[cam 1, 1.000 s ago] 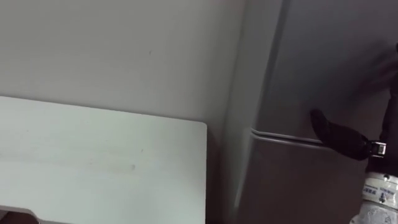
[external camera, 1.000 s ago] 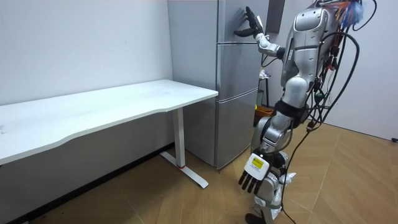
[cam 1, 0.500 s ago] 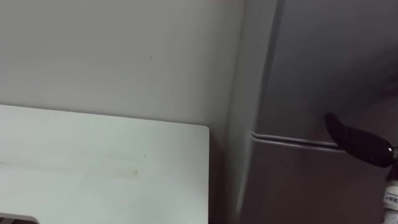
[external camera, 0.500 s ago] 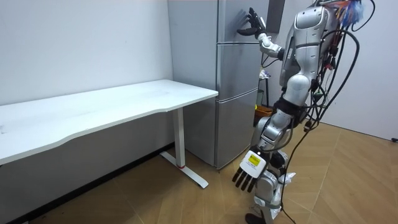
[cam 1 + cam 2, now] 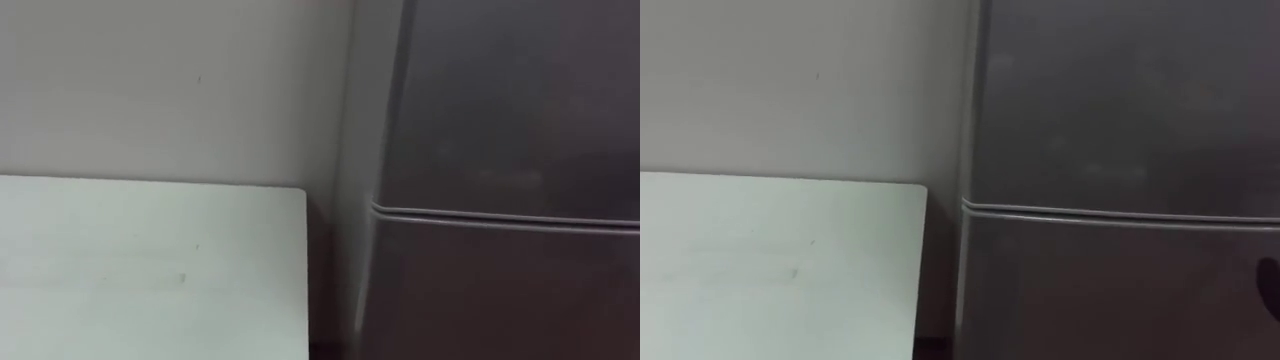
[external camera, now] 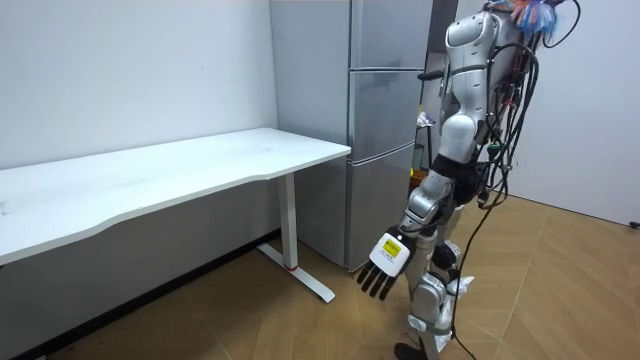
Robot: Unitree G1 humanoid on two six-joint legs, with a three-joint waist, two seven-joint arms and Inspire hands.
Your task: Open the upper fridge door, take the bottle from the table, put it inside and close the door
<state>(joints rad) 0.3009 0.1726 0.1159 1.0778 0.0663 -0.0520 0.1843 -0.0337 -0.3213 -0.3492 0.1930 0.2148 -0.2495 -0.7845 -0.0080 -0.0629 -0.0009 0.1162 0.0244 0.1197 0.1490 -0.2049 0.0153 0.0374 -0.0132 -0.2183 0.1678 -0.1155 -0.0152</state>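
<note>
You stand facing the fridge (image 5: 500, 290), with the white bench (image 5: 150, 270) to its left. Your left hand (image 6: 385, 268) hangs low, fingers straight and spread, holding nothing. The upper door (image 5: 1120, 100) is shut. Where the bottle is cannot be told.

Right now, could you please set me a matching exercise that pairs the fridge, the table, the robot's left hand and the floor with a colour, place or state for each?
Things:
1. fridge
2. table
3. left hand
4. floor

Descriptions:
A. white, standing beside the grey appliance
B. brown wooden boards
C. grey, all three doors shut
D. hanging low, fingers straight and pointing down

Pairs: 1-C, 2-A, 3-D, 4-B
</note>
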